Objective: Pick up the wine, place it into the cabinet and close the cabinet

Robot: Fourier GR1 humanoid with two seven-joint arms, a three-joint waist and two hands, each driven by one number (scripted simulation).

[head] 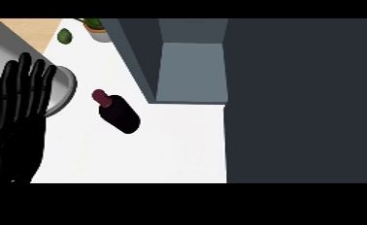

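Observation:
A dark wine bottle (118, 113) with a maroon cap stands on the white counter (172, 146), left of centre. Behind it and to its right is the cabinet (190, 69), whose grey-blue inside shows, with its dark door (294, 98) swung open and filling the right side of the view. My left hand (25, 90) rests at the left edge, fingers straight and pointing up, well apart from the bottle. My right hand does not show.
A tall grey cylinder with a round rim at its base stands partly behind my left hand. A green lime (64, 36) and a potted plant (97, 27) sit at the back left, near a wooden board (28, 30).

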